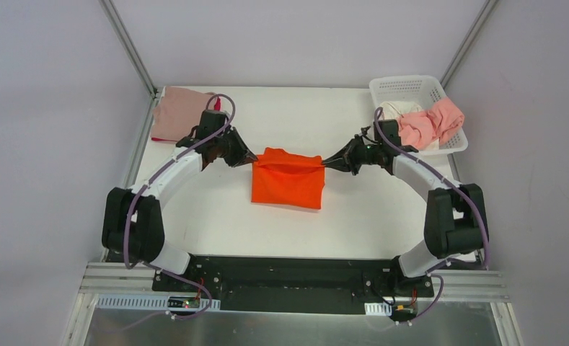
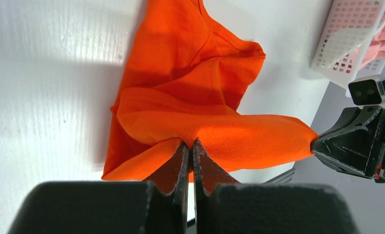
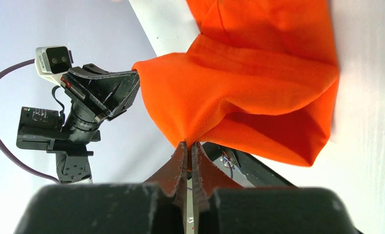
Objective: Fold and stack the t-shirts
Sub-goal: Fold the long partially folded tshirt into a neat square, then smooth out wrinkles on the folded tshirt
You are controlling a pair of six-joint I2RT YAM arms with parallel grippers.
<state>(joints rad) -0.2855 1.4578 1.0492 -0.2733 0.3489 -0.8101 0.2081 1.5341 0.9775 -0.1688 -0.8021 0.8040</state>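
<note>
**A:** Checking grip: left claw is pressed together on one end of the orange t-shirt's lifted edge, and right claw is pinching the other end. The edge looks taut between them.

**B:** Where's the rest of it?

**A:** Mid-counter. The held edge runs left–right, claw to claw, raised off the surface. The body lies flat, mostly on the near side of that line, with a narrow strip showing beyond it.

**B:** So the fold axis is that left–right line?

**A:** No, that's the edge being carried over; the fold forms along the shirt's near side. The next move needs both claws travelling together across the shirt at the same height, or the edge skews. It's headed for the far side.

**B:** Which side is closer?

**A:** Neither. The shirt sits about centred, with one claw at each side edge.

**B:** Stack spot?

**A:** Dusty pink t-shirt lies flat at the far-left corner, on the left claw's side, so that's likely the pile. Salmon pink t-shirt and white t-shirt are bunched in the basket at far right.

**B:** Risk?

**A:** The cloth is thin and pinched right at the tips — it could slip out if the claws pull apart.
</note>
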